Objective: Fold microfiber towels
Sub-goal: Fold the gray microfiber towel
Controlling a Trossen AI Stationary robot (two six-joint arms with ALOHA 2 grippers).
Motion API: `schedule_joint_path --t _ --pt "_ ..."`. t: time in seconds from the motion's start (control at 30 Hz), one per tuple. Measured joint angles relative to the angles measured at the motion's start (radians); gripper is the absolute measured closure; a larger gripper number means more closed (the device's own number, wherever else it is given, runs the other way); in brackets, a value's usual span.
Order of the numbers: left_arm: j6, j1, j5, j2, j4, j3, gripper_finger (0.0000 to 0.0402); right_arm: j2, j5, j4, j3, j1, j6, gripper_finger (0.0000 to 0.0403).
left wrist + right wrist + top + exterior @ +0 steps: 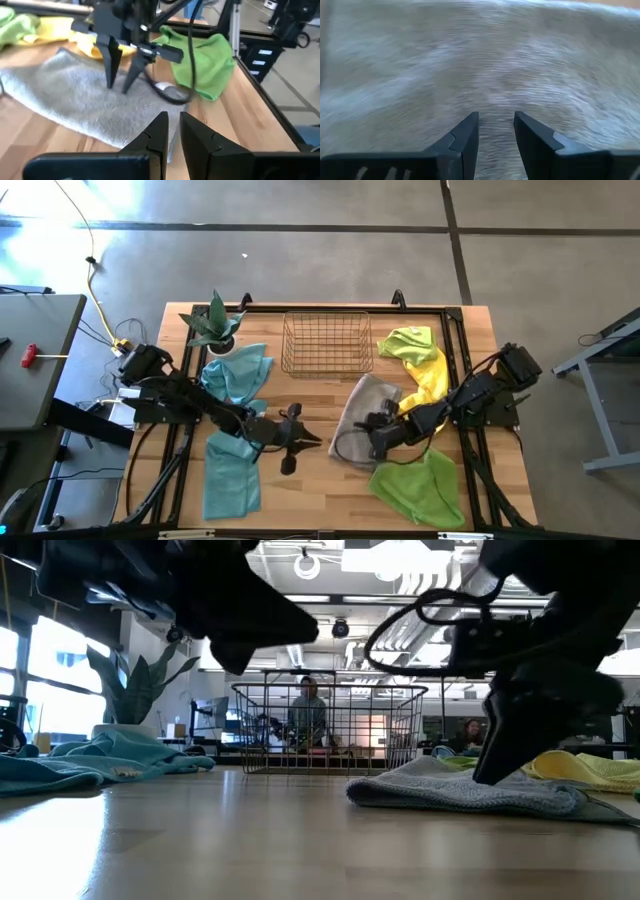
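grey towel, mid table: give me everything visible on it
The grey towel is a soft, fuzzy microfiber cloth, lying crumpled and partly doubled over rather than flat, just in front of the wire basket on the wooden table. Its far edge meets the yellow towel. The right gripper stands over it, fingers apart and pointing down at its surface, nothing pinched yet. The left gripper hovers beside its near edge, empty.

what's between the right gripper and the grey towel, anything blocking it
Nothing visible. The right gripper is open, fingers pointing down right over the grey towel, with only bare cloth under them in its wrist view. The left gripper waits over bare table beside the towel, not between them.
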Motion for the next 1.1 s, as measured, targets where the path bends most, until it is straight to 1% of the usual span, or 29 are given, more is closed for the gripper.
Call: schedule_joint_path --t 0.13,0.3,0.43,0.57,0.73,0.87,1.0,1.1 --pt "-0.003 0.007 0.026 0.019 -0.002 0.000 0.0362 0.021 -0.041 0.014 0.001 -0.024 0.019 0.0284" --pt "-0.003 0.006 0.033 0.019 -0.021 0.000 0.0362 0.077 -0.058 0.113 0.005 -0.032 0.006 0.0284" --pt "-0.003 0.005 0.090 0.017 -0.022 0.000 0.0362 0.105 -0.067 0.230 0.003 -0.032 -0.060 0.0284" --pt "-0.003 0.005 0.124 0.017 -0.051 0.000 0.0362 0.127 -0.105 0.366 0.001 -0.033 -0.138 0.0284" --pt "-0.003 0.005 0.134 0.016 -0.095 0.000 0.0362 0.142 -0.214 0.470 -0.001 -0.032 -0.229 0.0284" --pt "0.021 0.005 0.134 0.016 -0.118 0.000 0.0362 0.113 -0.287 0.459 0.023 -0.032 -0.258 0.0284" --pt "0.087 0.004 0.144 0.016 -0.126 0.000 0.0361 0.061 -0.306 0.375 0.058 -0.013 -0.277 0.0284" --pt "0.127 0.004 0.144 0.016 -0.128 0.000 0.0351 0.024 -0.316 0.305 0.081 0.021 -0.276 0.0284"
